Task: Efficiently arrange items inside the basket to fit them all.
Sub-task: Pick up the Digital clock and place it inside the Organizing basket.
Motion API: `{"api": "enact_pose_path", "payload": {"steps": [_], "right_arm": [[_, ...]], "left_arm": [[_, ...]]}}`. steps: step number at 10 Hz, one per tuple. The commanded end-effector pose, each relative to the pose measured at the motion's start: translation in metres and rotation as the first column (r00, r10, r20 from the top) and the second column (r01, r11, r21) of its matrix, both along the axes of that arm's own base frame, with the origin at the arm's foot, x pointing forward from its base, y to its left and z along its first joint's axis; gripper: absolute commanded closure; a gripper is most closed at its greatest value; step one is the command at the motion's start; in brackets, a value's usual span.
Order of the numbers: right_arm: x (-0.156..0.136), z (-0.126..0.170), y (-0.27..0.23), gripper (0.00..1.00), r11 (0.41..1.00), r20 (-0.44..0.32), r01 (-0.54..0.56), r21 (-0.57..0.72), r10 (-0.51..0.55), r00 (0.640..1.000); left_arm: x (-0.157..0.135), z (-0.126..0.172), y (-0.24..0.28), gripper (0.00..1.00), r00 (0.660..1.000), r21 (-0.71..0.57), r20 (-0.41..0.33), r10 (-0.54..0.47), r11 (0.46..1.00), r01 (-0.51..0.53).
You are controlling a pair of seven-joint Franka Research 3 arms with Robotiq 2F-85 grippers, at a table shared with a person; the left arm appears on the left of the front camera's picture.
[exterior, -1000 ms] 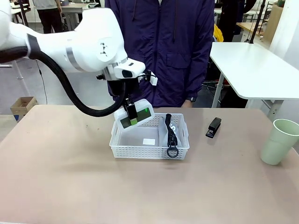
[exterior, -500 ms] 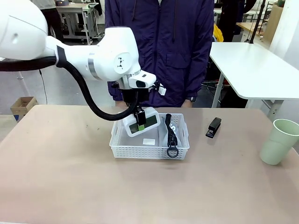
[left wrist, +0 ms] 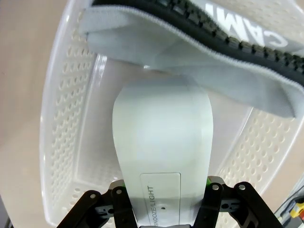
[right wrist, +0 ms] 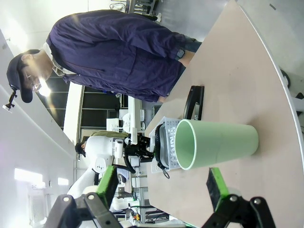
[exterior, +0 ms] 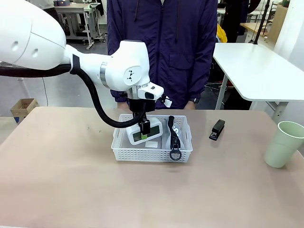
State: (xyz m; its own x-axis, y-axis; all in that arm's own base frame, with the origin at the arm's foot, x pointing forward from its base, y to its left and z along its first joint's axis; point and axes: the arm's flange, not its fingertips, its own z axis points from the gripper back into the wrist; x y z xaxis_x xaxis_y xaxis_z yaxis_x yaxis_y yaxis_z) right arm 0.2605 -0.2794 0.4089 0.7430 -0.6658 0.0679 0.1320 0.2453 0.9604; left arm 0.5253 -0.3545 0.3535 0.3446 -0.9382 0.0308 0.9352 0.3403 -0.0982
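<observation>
You see basket point(exterior: 142, 154) white, dotted lattice | pouch point(left wrist: 204, 66) grey, black zip point(left wrist: 228, 35) | block point(left wrist: 161, 142) white | stapler point(exterior: 217, 129) black | cup point(exterior: 283, 145) pale green | table point(exterior: 71, 180) beige | jacket point(exterior: 166, 47) dark purple

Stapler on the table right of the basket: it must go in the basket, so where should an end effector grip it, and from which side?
Probably across its two long sides near the middle, coming straight down. The stapler lies flat on the table, long and narrow, with open space on both sides for the fingers.
</observation>
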Motion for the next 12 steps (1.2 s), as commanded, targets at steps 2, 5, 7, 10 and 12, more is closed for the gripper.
{"api": "enact_pose_path", "payload": {"steps": [2,5,7,10,12], "right_arm": [[0.002,0.002,-0.001,0.00,1.000,0.035,0.004,0.005,-0.004,0.999],[0.002,0.002,-0.001,0.00,1.000,0.035,0.004,0.005,-0.004,0.999],[0.002,0.002,-0.001,0.00,1.000,0.035,0.004,0.005,-0.004,0.999],[0.002,0.002,-0.001,0.00,1.000,0.035,0.004,0.005,-0.004,0.999],[0.002,0.002,-0.001,0.00,1.000,0.035,0.004,0.005,-0.004,0.999]], "left_arm": [[0.003,-0.007,-0.009,0.49,1.000,0.106,0.007,0.004,0.994,-0.005],[0.004,-0.017,-0.012,0.49,1.000,0.132,0.016,-0.003,0.991,0.000],[0.005,-0.018,-0.013,0.49,1.000,0.138,0.020,0.008,0.990,-0.011],[0.007,-0.020,-0.013,0.00,1.000,0.154,-0.003,0.004,0.988,-0.004],[0.003,-0.014,-0.009,0.00,1.000,0.140,0.020,0.011,0.990,-0.013]]}}
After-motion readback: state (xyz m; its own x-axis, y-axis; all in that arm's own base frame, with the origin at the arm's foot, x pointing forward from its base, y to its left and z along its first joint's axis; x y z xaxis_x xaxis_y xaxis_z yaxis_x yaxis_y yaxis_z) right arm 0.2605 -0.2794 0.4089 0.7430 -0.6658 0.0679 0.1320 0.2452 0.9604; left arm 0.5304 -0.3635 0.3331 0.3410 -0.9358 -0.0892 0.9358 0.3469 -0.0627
